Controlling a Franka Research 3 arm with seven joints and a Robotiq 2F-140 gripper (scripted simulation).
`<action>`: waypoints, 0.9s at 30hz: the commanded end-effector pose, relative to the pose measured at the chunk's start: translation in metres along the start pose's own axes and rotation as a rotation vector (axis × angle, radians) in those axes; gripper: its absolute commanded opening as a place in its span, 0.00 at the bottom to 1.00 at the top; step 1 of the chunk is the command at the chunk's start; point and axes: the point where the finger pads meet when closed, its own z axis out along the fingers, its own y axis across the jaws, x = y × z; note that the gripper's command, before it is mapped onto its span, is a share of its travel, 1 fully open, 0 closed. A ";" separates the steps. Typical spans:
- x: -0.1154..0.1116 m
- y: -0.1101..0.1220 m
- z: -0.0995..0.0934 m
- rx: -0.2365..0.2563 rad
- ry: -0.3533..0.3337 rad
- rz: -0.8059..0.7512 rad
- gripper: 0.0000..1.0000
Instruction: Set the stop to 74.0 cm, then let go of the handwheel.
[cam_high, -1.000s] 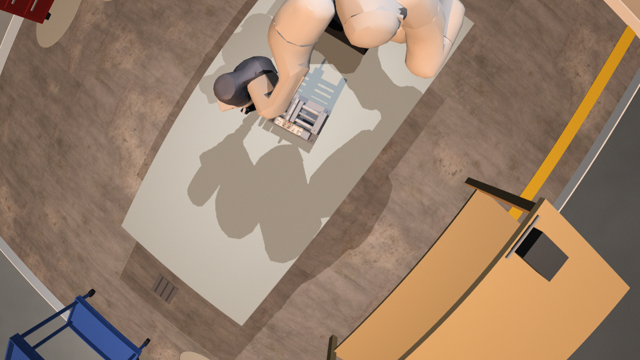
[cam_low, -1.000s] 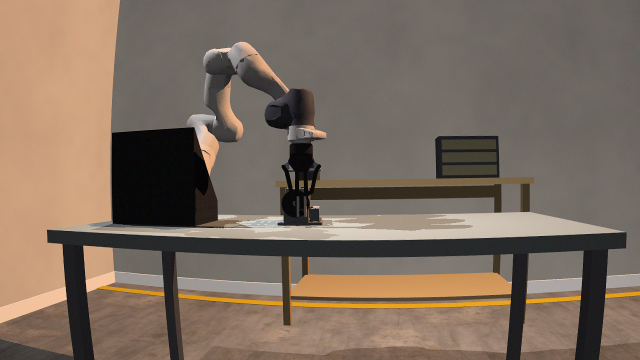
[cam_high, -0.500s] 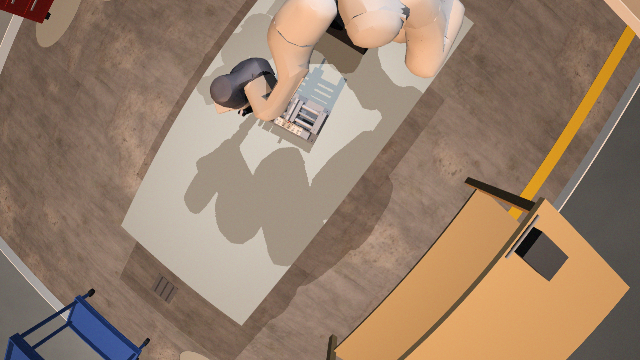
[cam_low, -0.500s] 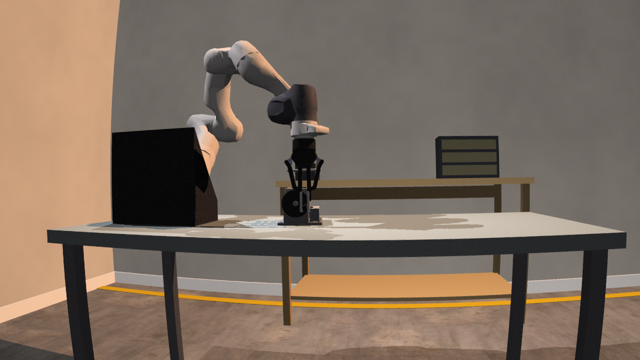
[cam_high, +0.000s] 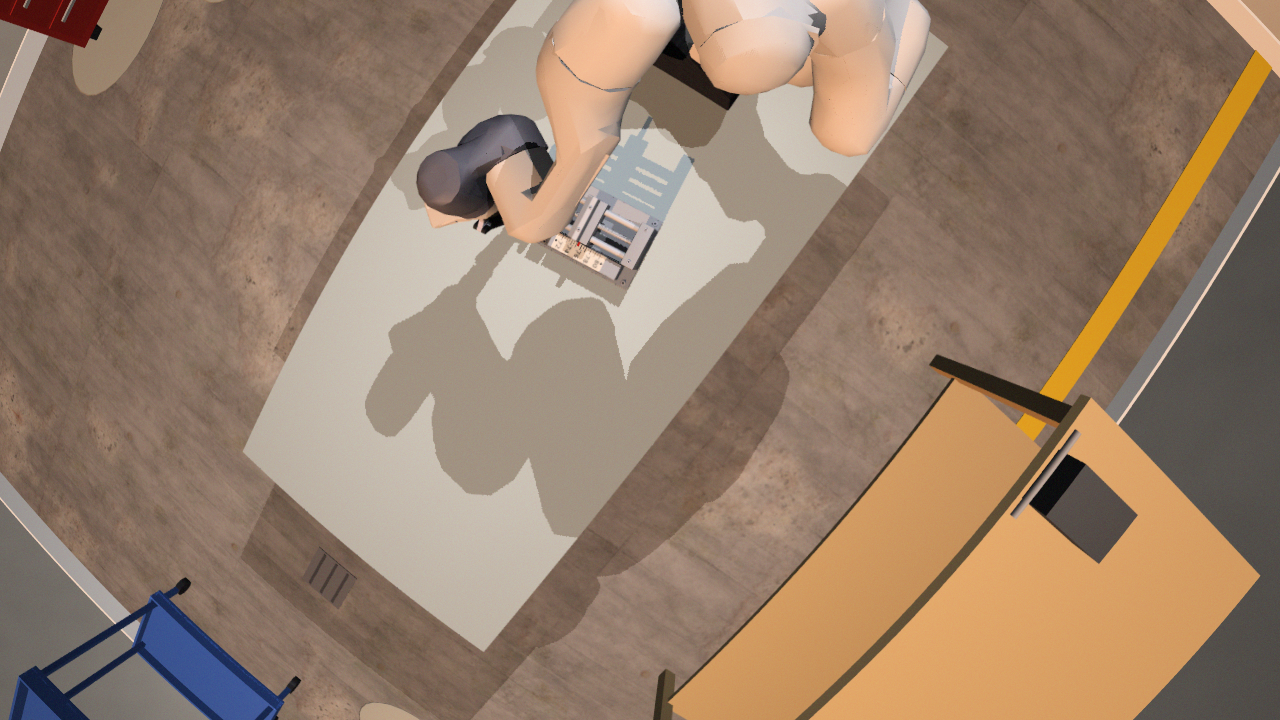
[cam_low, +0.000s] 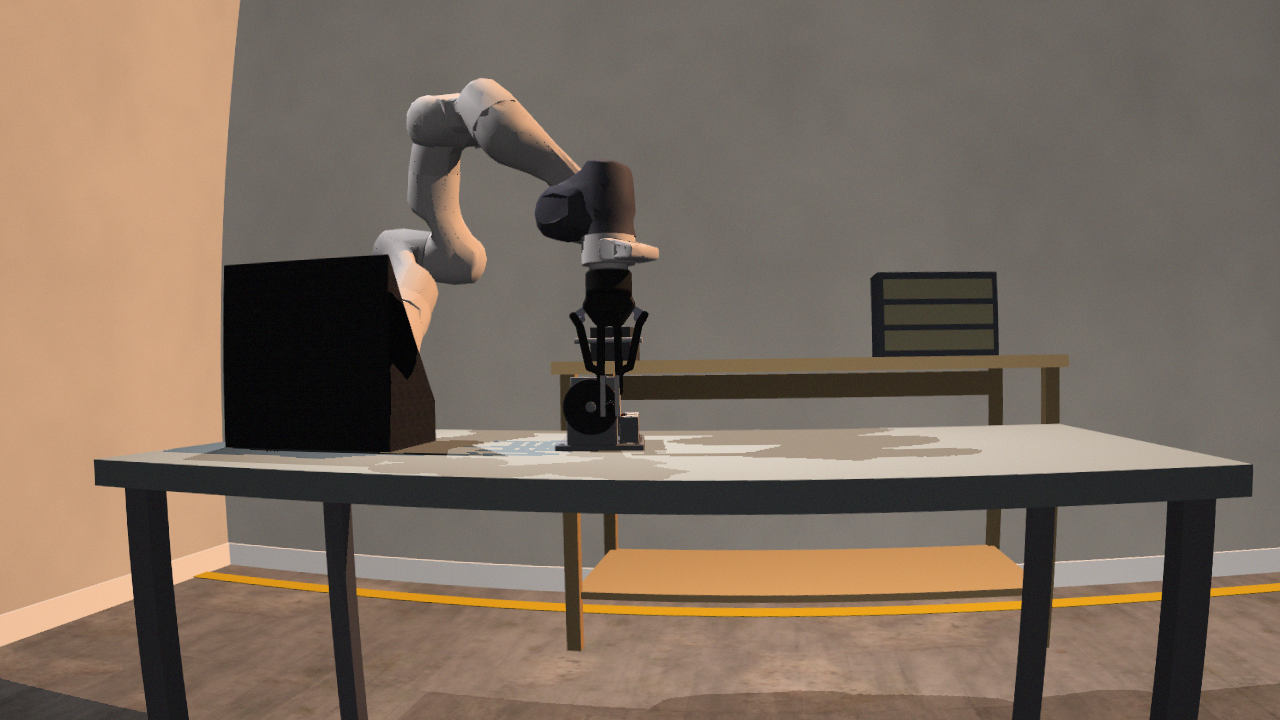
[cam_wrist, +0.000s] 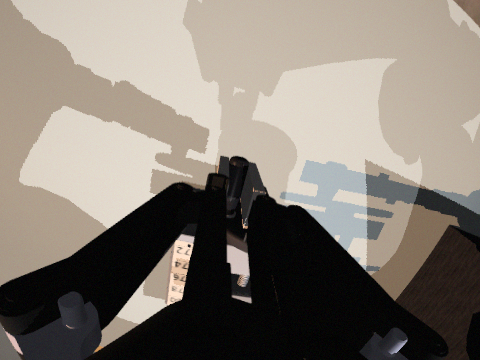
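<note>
The black disc handwheel (cam_low: 576, 411) stands upright on the near side of the grey stop device in the exterior view. My gripper (cam_low: 610, 400) (cam_wrist: 234, 173) points down and is shut on the handwheel's dark crank handle (cam_wrist: 239, 170), which shows between the fingertips in the wrist view. The stop's pale carriage block (cam_high: 587, 217) sits across two rods in the top view. A cream scale (cam_high: 592, 260) (cam_wrist: 179, 270) runs beside the rods. Its figures from 72 up show upside down in the wrist view. A small red mark (cam_high: 580, 245) is at the scale, too small to read; the fingers hide part of the device.
The device stands on the pale table (cam_high: 358, 358) (cam_low: 1074, 447). A large black box (cam_low: 308, 353) is left of the gripper in the exterior view, near the arm's base. A wooden bench (cam_high: 939, 617) (cam_low: 805, 365) and a blue cart (cam_high: 201, 653) stand away from the table.
</note>
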 end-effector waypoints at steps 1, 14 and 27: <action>0.000 0.001 -0.005 -0.002 -0.003 0.003 0.04; 0.000 0.003 -0.009 -0.001 -0.003 0.003 0.04; 0.000 0.003 -0.011 -0.002 -0.003 0.003 0.04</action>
